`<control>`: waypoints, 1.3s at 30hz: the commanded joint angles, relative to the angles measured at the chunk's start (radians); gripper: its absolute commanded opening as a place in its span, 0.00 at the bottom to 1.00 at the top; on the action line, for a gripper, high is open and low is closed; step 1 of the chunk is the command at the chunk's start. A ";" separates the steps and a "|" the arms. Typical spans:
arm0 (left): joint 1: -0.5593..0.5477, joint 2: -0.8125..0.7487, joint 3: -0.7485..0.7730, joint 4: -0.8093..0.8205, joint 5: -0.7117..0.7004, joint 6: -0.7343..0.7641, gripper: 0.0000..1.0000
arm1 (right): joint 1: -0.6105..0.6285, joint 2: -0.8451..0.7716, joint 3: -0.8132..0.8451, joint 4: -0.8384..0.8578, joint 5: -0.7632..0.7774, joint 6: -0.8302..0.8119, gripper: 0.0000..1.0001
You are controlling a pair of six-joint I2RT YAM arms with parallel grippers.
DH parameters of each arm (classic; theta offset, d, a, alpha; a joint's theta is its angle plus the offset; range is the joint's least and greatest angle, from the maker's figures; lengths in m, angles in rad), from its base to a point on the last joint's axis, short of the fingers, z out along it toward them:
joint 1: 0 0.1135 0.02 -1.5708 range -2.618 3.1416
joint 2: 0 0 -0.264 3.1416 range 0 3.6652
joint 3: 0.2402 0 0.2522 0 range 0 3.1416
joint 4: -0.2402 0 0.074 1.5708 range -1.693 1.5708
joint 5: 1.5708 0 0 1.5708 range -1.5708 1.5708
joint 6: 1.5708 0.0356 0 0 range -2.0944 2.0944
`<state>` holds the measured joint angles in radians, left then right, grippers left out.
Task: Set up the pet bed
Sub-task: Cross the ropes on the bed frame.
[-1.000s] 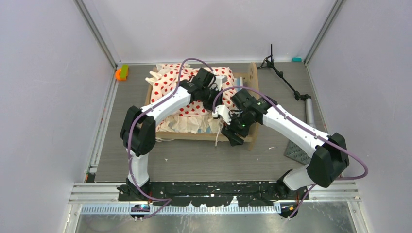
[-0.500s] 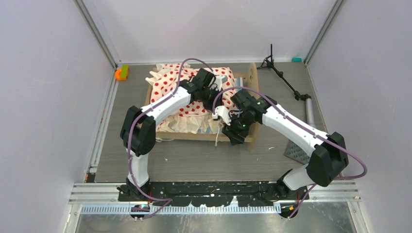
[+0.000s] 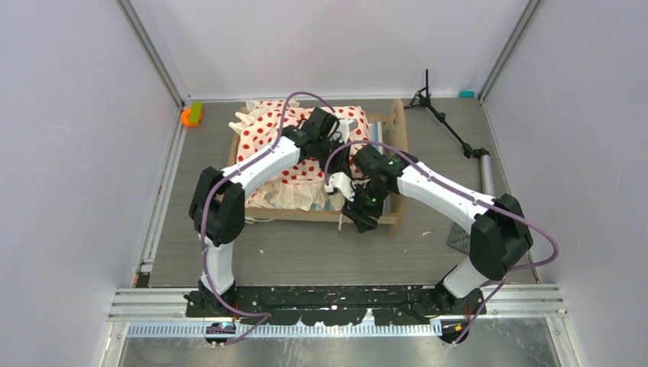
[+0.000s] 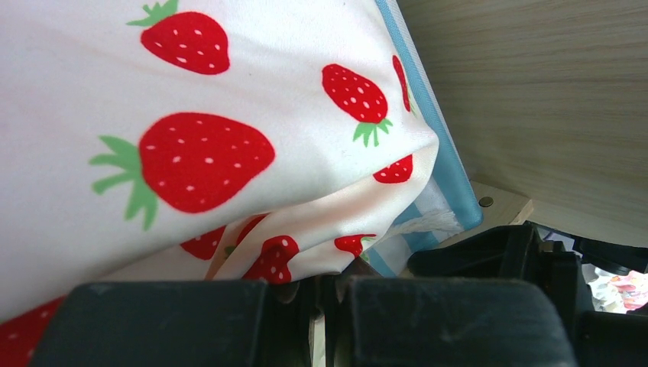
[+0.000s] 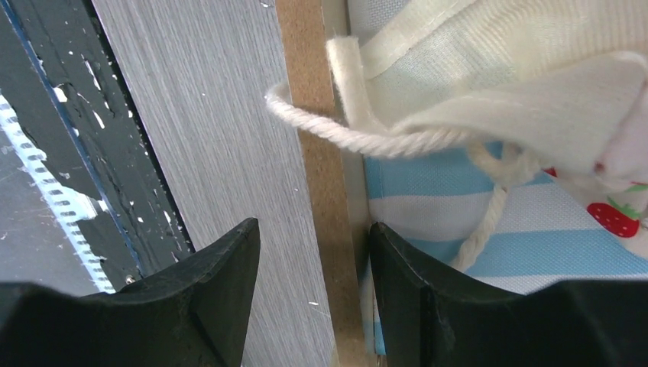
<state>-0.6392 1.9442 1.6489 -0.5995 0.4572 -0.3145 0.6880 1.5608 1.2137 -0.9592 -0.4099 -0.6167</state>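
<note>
At the far left of the table (image 3: 306, 256), beside the wall rail, an orange and green object (image 3: 191, 115) is being shown on its own. The pet bed (image 3: 306, 215) is being shown at the middle of the table, toward the back. Its long sides are running left to right, and its rounded end board (image 3: 396, 116) is standing upright at the right end.

Most of the bed is being covered by the cream bedding (image 3: 264, 136), which is red-printed and bunched in a heap, with its ruffled edge being spilled over the near rail. In the left wrist view the print is being shown as strawberries. The left gripper (image 4: 325, 289) is being held over the right part of the heap with its fingers clenched, and a fold of the bedding is being pinched between them. Just right of that fold, a corner of the blue-white striped mattress (image 4: 455, 180) is being exposed against the wooden board.

The right gripper (image 5: 313, 228) is being held low at the bed's near right corner with its fingers released and spread. The wooden side rail (image 5: 309, 115) is being straddled, one finger over the table and the other over the mattress. Whether the wood is being touched cannot be told. A white cord (image 5: 367, 138) from the bedding is being draped across that rail.

Further right, a black tripod stand (image 3: 439, 115) is being shown at the back. A grey cylinder (image 3: 487, 172) is lying near it, and a dark studded mat (image 3: 457, 241) is being partly hidden by the right arm.
</note>
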 commanded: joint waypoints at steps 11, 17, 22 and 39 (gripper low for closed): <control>0.010 -0.010 0.037 0.011 0.012 0.000 0.00 | 0.059 0.111 -0.005 -0.024 0.011 0.054 0.62; 0.009 -0.015 0.029 0.011 0.012 0.003 0.00 | 0.064 0.114 -0.034 0.046 0.041 0.061 0.63; 0.010 -0.013 0.029 0.009 0.016 0.003 0.00 | 0.064 0.006 -0.034 0.124 0.020 0.073 0.66; 0.009 -0.020 0.022 0.004 0.013 0.002 0.00 | 0.045 -0.170 0.062 0.040 0.050 0.094 0.72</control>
<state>-0.6384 1.9442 1.6493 -0.6033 0.4606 -0.3138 0.7376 1.4200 1.2594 -0.8917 -0.3882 -0.5354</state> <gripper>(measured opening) 0.035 0.713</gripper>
